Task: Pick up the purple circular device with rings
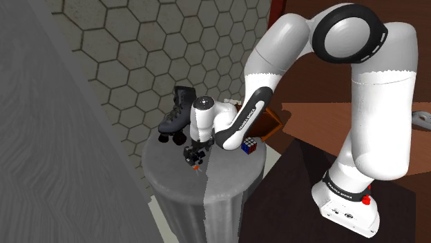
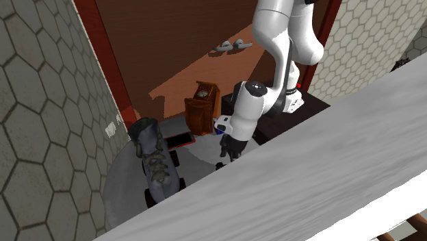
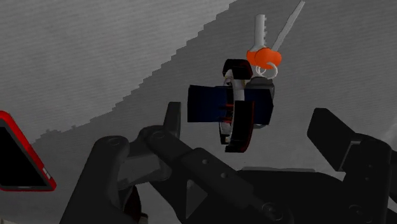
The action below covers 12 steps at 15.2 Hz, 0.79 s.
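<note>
— Device [image 3: 213, 105]: where is it lying?
— Dark purplish-blue with a black ring, it is lying on the round table [image 1: 173, 176], just ahead of the gripper [image 1: 193, 156], with an orange tag [image 3: 263, 57] and keys [image 3: 259, 28] adjoining.
— Fingers [image 3: 172, 121]?
— Standing apart, gripping nothing. In the shoulder view, a skate [image 1: 176, 114] is sitting at eleven o'clock from the gripper and a cube [image 1: 249, 146] at three.

Hexagon-tiled wall [image 1: 138, 41], round grey table [image 1: 166, 169]

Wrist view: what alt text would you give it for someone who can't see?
A small dark blue device with black rings lies on a grey surface, an orange clip beside it. The robot's black jaws stand open, not touching it.
</note>
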{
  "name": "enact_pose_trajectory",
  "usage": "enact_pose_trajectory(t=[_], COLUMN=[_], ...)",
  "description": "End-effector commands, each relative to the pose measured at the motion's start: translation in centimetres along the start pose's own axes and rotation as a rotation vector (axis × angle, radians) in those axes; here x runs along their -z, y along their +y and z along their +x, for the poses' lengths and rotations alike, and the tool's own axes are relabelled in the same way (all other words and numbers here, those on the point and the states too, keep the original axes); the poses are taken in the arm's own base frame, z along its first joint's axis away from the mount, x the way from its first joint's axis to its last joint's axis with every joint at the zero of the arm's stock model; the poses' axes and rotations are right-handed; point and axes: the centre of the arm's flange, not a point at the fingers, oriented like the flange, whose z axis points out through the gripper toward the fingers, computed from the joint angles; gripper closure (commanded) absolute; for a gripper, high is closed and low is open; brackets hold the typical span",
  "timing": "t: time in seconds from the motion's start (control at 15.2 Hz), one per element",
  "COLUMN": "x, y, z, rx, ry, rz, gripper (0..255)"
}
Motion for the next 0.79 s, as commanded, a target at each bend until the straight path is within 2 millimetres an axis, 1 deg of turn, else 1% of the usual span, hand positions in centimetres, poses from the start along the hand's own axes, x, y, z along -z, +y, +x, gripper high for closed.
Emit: enact_pose_trajectory(t=[0.0, 0.59, 0.73], x=[-0.2, -0.2, 0.9], y=[0.0, 0.1, 0.0], z=[0.0, 0.0, 0.2], rx=[0.000, 0.000, 0.000], ry=[0.000, 0.000, 0.000], rz=[0.000, 0.000, 0.000], gripper=[255, 255, 255])
